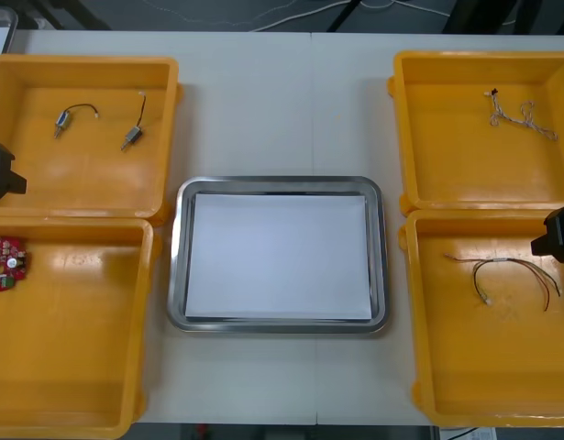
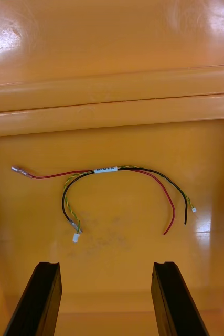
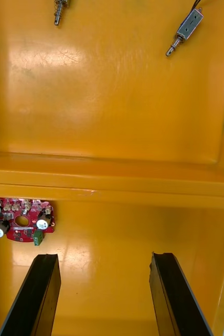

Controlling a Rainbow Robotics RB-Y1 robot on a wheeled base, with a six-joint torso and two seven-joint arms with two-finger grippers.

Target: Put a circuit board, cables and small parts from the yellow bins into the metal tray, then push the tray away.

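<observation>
Front view: metal tray point(image 1: 174, 275) centred on desk point(image 1: 282, 110) between yellow bins point(image 1: 465, 174), in both arms' reach. Left claw point(image 3: 104, 257) released beside round red circuit board point(image 3: 20, 226) in near left bin point(image 1: 80, 348); right claw point(image 2: 106, 265) released, facing red and yellow cable point(image 2: 117, 169) (likely first pick).

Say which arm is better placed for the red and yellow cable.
Right: the right gripper hangs open over the near right bin, red and yellow cable just beyond its fingers; left gripper over the left bins.
</observation>
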